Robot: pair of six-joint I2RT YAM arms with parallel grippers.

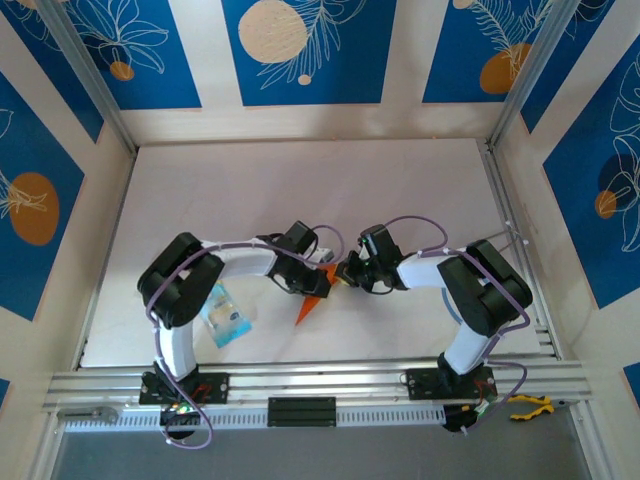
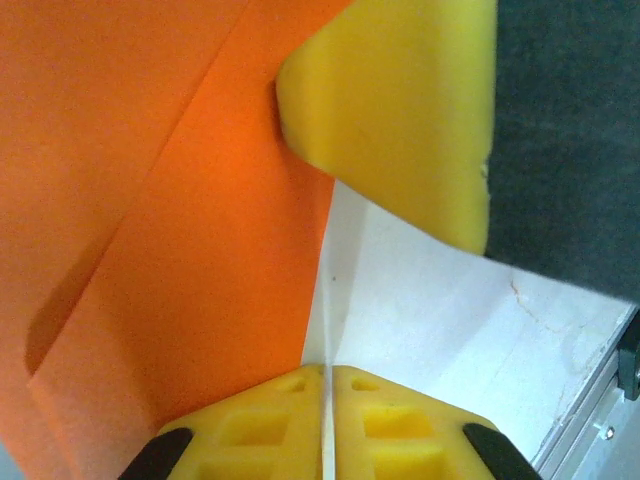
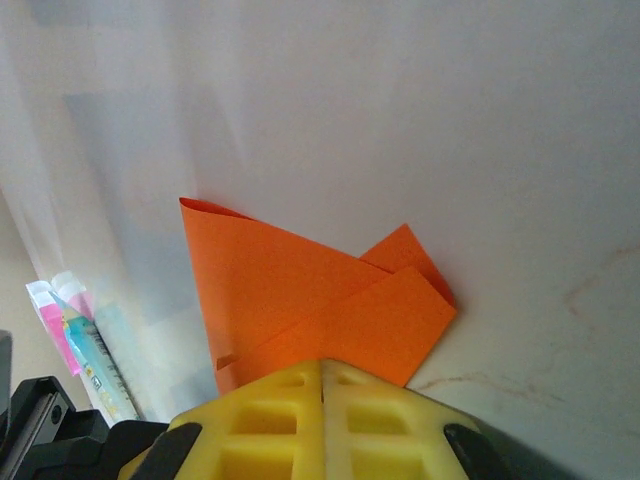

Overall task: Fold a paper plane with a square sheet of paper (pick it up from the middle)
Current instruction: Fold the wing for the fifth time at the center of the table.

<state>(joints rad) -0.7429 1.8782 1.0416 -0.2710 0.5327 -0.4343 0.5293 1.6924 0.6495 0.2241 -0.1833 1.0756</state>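
Top external view: folded orange paper (image 1: pixel 311 306) low over the bench (image 1: pixel 300 190), where the two arms meet, its point toward the near edge
Left jaws: nearly together, a hairline slit between; cannot tell whether they grip the paper
Right jaws: fully closed, pressing on top of the paper

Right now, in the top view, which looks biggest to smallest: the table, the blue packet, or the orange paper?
1. table
2. packet
3. paper, but it is partly hidden, so its place below the packet is unsure.
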